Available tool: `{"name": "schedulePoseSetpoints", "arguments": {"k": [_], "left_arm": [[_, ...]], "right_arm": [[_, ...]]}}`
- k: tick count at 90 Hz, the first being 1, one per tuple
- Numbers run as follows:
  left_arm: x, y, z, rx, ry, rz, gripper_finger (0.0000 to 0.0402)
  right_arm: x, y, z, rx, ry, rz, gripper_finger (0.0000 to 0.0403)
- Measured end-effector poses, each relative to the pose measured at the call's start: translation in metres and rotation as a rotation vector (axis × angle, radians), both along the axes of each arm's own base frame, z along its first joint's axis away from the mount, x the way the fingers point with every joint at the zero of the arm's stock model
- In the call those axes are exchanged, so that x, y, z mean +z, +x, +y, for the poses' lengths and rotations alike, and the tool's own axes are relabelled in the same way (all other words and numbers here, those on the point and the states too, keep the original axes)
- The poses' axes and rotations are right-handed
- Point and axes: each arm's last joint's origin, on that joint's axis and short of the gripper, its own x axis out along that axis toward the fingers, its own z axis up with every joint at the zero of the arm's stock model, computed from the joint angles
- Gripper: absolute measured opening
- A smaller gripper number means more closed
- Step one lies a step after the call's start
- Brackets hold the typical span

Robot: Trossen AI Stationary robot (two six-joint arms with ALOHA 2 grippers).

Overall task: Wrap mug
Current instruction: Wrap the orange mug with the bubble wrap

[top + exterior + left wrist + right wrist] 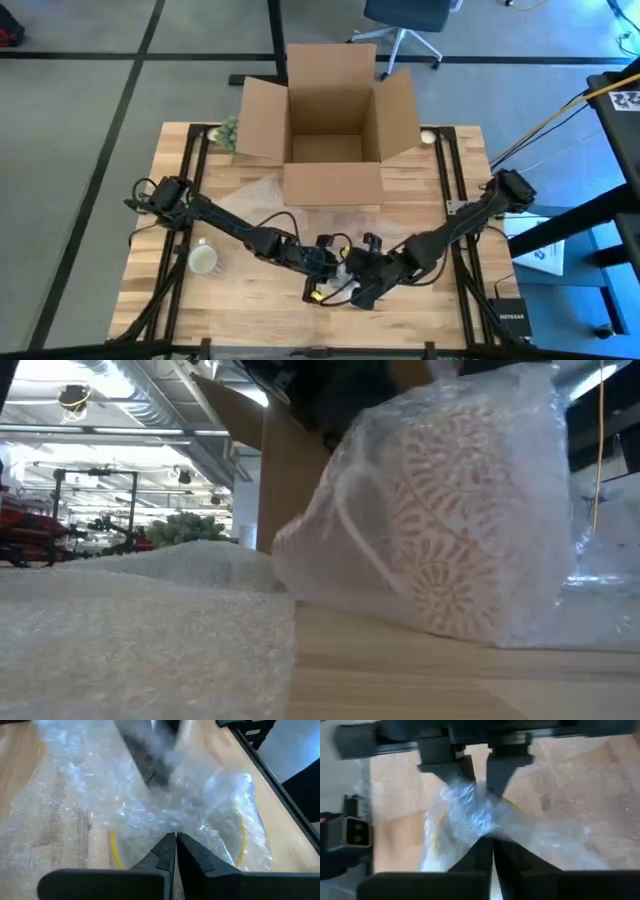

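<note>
A patterned mug (450,530) sits inside clear bubble wrap (520,470) on the table near its front middle, its handle showing through the plastic. Both grippers meet over this bundle (332,282). My left gripper (322,262) comes from the left, my right gripper (354,268) from the right, and each is shut on the wrap. In the left wrist view my left gripper (176,839) faces the right one's fingers (150,765). My right gripper (492,844) faces the left one's in its own view. A second, bare cream mug (204,260) stands upright at the front left. My left gripper pinches a gathered bunch of bubble wrap (167,825) between its two shut fingers, several crumpled layers, coming in slanting down from the table's left. The wrapped bundle rests on the table. My right gripper pinches the bunched wrap (481,826) between its two shut fingers, slanting in from the table's right, opposite the left gripper. The wrap runs slack from there across the table.
An open cardboard box (330,120) stands at the table's far middle, flaps spread. A loose sheet of bubble wrap (130,630) lies flat on the wood between box and grippers. A green bundle (228,132) sits left of the box. Dark rails (455,200) run along both table sides.
</note>
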Motion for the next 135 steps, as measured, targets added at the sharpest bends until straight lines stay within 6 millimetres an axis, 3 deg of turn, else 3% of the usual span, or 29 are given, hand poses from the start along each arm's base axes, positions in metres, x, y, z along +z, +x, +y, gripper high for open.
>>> {"name": "schedulePoseSetpoints", "arguments": {"k": [12, 25, 33, 49, 81, 95, 124, 135], "left_arm": [[0.000, 0.000, -0.002, -0.003, 0.000, -0.001, 0.0000], [0.000, 0.000, -0.002, -0.004, -0.002, -0.006, 0.0000], [0.000, 0.000, -0.002, -0.005, -0.002, -0.006, 0.0000], [0.000, 0.000, -0.001, 0.000, -0.005, -0.006, 0.0000], [-0.001, 0.001, 0.003, 0.008, -0.010, 0.010, 0.0000], [0.000, 0.002, 0.004, 0.010, -0.011, -0.005, 0.0000], [0.046, -0.017, 0.009, 0.077, 0.029, -0.077, 0.0000], [0.049, -0.014, 0.011, 0.081, 0.033, -0.115, 0.0000]], "right_arm": [[0.011, -0.029, -0.001, -0.077, -0.031, 0.068, 0.0000], [-0.020, -0.051, -0.003, -0.187, -0.113, 0.173, 0.0000], [-0.031, -0.041, -0.001, -0.188, -0.073, 0.055, 0.0000], [-0.023, -0.018, 0.004, -0.093, -0.024, -0.140, 0.0000], [-0.060, 0.018, 0.000, -0.002, 0.068, -0.039, 0.0000], [-0.069, 0.023, 0.003, 0.013, 0.051, 0.051, 0.0000], [-0.076, 0.023, 0.002, 0.014, 0.016, 0.097, 0.0000], [-0.076, 0.024, 0.002, 0.020, -0.006, 0.079, 0.0000]]}}
